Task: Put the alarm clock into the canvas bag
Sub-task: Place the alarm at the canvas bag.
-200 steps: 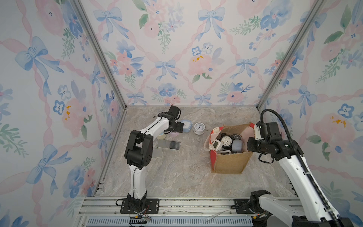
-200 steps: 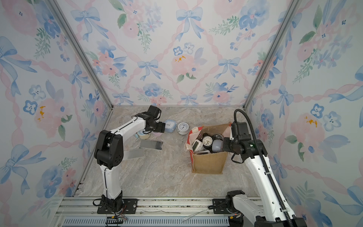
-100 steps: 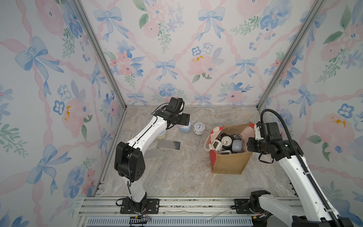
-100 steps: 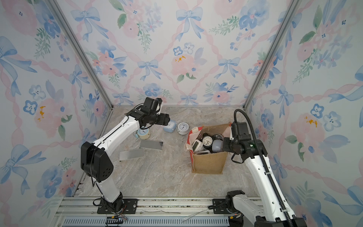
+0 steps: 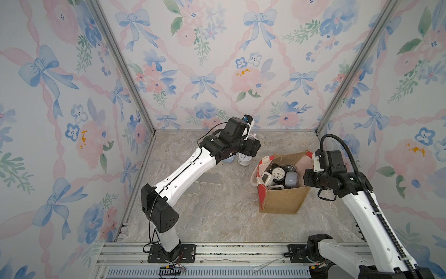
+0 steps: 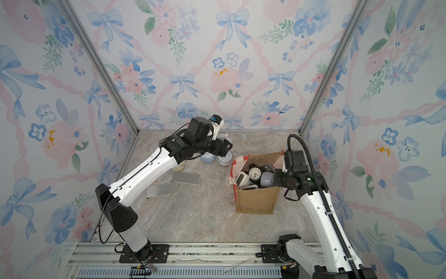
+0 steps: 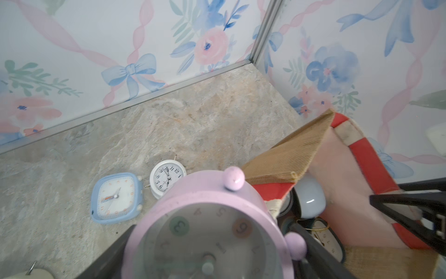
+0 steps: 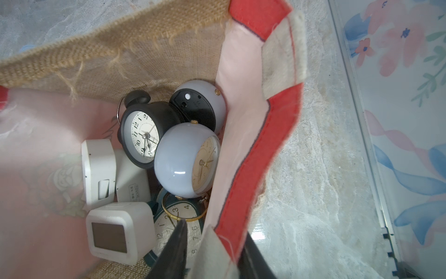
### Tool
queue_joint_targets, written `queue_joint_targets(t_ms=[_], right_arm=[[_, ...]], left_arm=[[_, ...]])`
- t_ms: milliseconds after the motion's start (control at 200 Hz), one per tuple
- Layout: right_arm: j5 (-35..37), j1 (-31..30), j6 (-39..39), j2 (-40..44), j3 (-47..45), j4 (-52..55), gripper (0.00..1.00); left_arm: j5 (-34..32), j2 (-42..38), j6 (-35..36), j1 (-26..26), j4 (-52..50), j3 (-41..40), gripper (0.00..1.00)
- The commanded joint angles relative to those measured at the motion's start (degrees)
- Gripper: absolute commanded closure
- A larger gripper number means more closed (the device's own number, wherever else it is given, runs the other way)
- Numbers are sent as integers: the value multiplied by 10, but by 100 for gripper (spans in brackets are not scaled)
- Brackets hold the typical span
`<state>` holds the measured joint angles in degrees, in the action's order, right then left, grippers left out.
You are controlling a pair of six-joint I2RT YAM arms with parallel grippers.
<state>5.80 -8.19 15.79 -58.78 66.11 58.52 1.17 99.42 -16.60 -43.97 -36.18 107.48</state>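
Observation:
My left gripper (image 7: 212, 261) is shut on a lilac round alarm clock (image 7: 205, 232), one finger on each side of its case. In both top views it hangs in the air behind and left of the canvas bag (image 5: 282, 200) (image 6: 255, 200); the left gripper (image 5: 251, 147) is beside the bag's opening, not over it. The tan bag stands upright with red side panels and holds several clocks. My right gripper (image 8: 214, 253) is shut on the bag's red side rim (image 8: 270, 135), one finger inside and one outside, and in a top view it (image 5: 306, 177) is at the bag's right edge.
A blue square clock (image 7: 117, 198) and a white round clock (image 7: 166, 180) stand on the marble floor under the left arm. Two grey flat panels (image 5: 208, 178) (image 5: 190, 189) lie left of the bag. Papered walls close in the back and both sides.
The left arm has risen from the floor by the loose clocks and swung right toward the bag, carrying the lilac clock. The right arm and the bag have not moved.

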Motion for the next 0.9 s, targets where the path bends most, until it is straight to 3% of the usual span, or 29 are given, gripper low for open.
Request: queue_joint_targets(t_ms=[0, 495, 895], right_arm=[[-5, 4, -7, 2, 18, 10, 66], [-3, 4, -8, 2, 15, 9, 66], [-2, 3, -8, 8, 10, 8, 66]], left_arm=[[0, 18, -4, -26, 7, 33, 29], [5, 134, -14, -123, 7, 122, 30], [7, 240, -26, -137, 7, 173, 33]])
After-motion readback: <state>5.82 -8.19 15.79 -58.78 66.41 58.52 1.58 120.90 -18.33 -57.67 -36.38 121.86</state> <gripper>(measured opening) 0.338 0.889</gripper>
